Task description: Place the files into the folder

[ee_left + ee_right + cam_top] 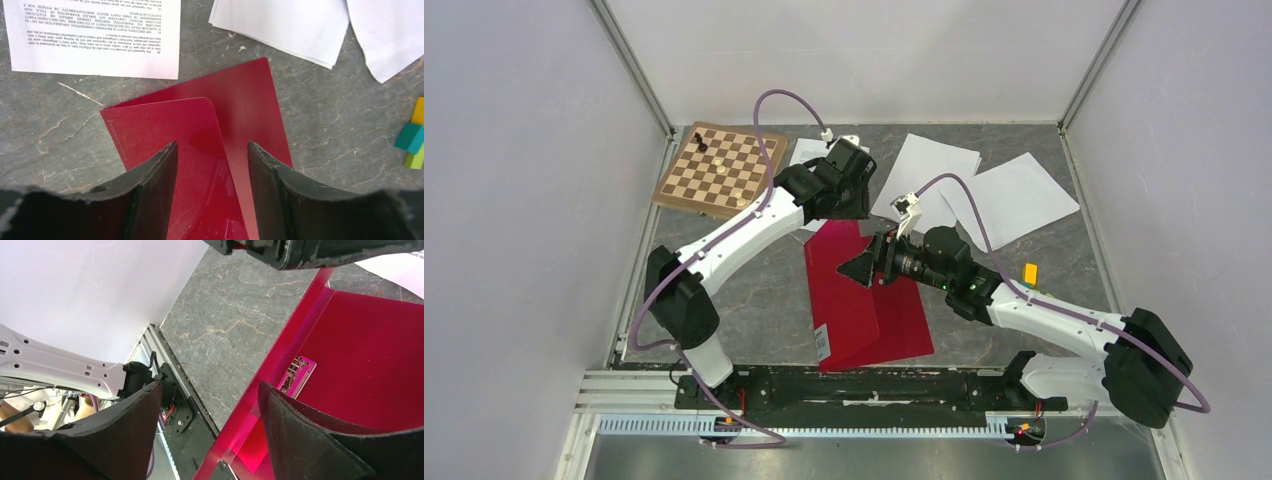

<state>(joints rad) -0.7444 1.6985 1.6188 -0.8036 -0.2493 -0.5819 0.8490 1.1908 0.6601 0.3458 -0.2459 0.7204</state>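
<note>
The red folder [869,310] lies in the middle of the table, its cover [280,370] partly lifted, with the metal clip [298,374] showing inside. The files lie beyond it: a printed sheet [809,152] and white sheets [929,175] [1016,198]; they also show in the left wrist view as a printed sheet [95,35] and blank sheets [280,25]. My left gripper [852,208] [211,145] hangs open over the folder's far end [200,125]. My right gripper [861,268] [210,385] is open, the raised cover's edge standing between its fingers, close to the right one.
A brown-and-white chessboard [722,170] with a few pieces lies at the back left. A small yellow block [1029,272] sits right of the folder; coloured blocks [414,137] show in the left wrist view. Metal frame posts and white walls bound the table.
</note>
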